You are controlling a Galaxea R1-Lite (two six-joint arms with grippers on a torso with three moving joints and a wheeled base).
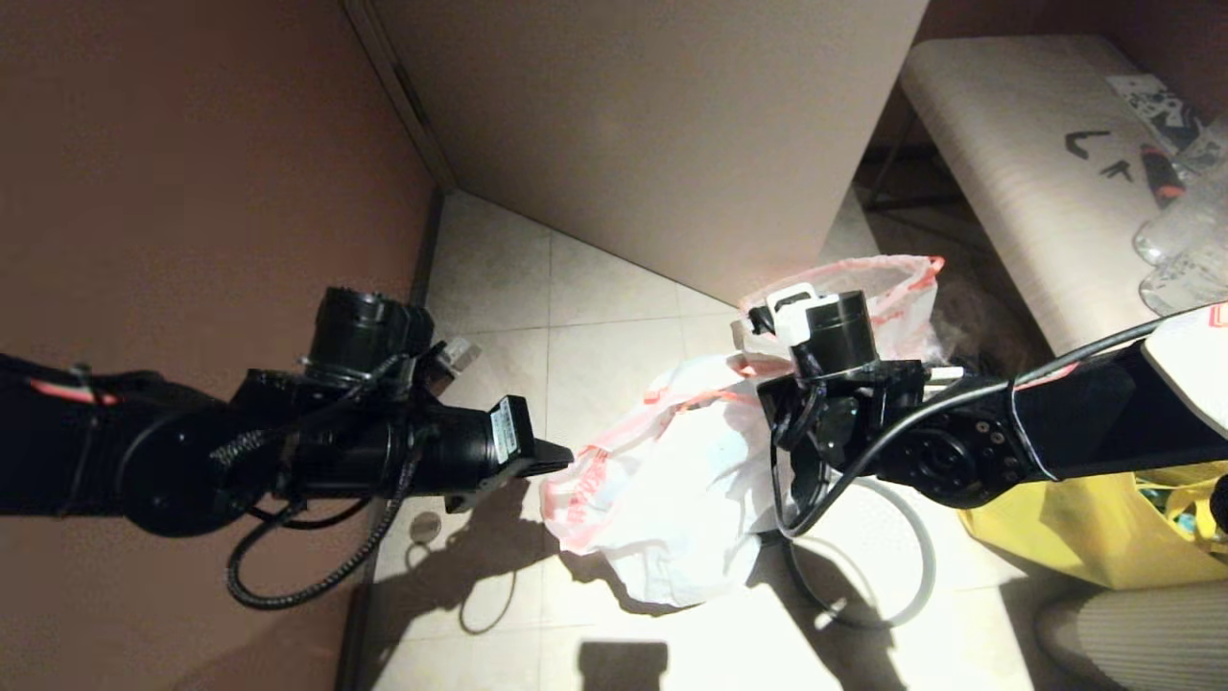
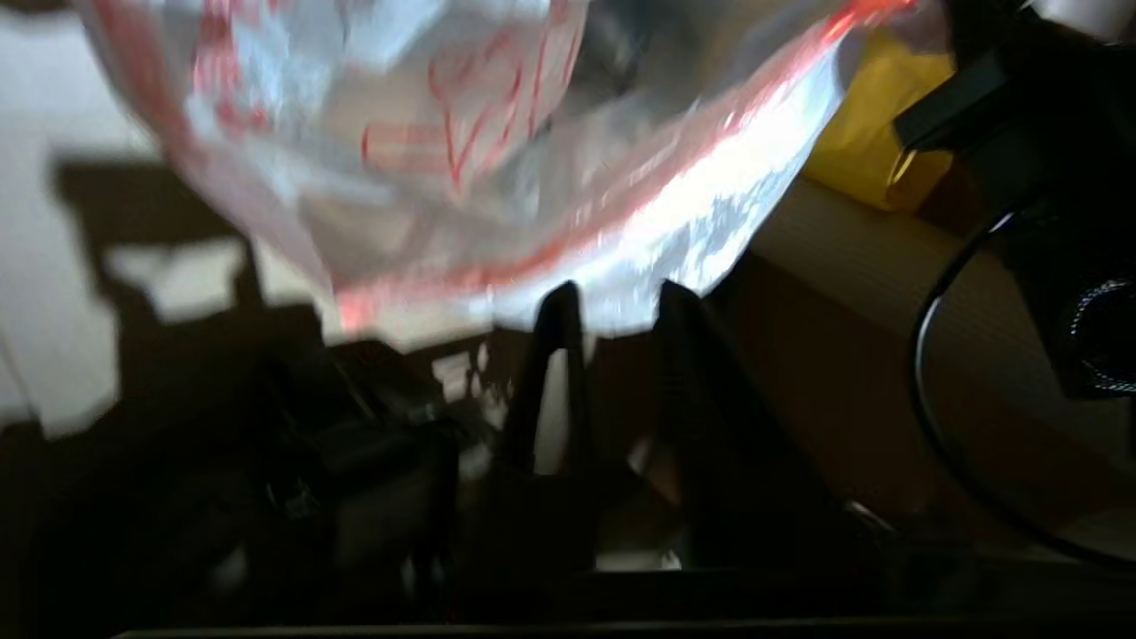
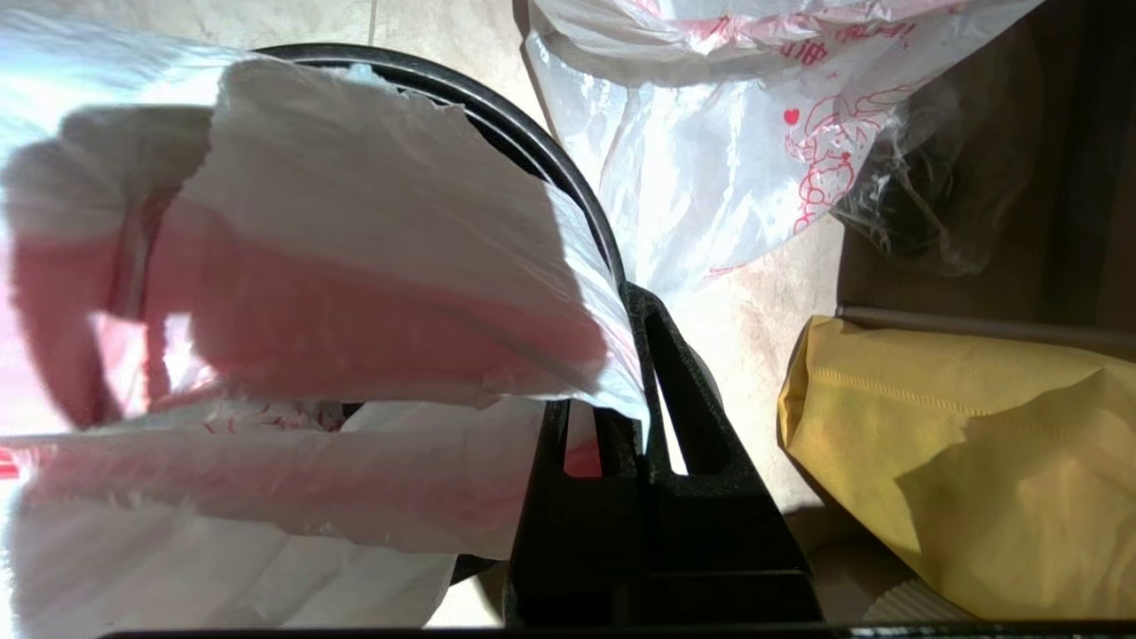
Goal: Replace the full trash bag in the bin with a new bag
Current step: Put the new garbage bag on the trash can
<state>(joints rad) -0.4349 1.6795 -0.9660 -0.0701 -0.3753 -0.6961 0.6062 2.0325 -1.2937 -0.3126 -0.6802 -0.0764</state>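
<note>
a: how do the jaws stand on the left gripper (image 2: 612,306)?

b: a little apart, a narrow gap between the two fingers (image 2: 555,355). their tips sit at the red-orange hem of the new bag (image 1: 662,480), and whether they pinch film or only touch it i cannot tell. in the head view that gripper (image 1: 561,459) points across at the left edge of the bag.

a: and the right gripper (image 3: 637,373)?

b: jaws together, clamped on a fold of the new bag (image 3: 355,293) near its red hem. the film drapes from the grip and hangs over the mouth of the bin (image 3: 541,151), whose dark rim curves behind it.

a: so where is the bag overall?

b: held up between the two arms above the floor, slack and crumpled, partly over the bin. in the head view only the thin grey hoop (image 1: 921,566) shows past the right arm.

a: what crowds the place?

b: the full trash bag (image 1: 897,297) stands on the floor just behind the right wrist. a yellow tote (image 1: 1084,533) sits close on the right of the bin, under the right arm. a pale bench (image 1: 1017,173) runs along the far right with clear bottles (image 1: 1180,250) on it.
</note>
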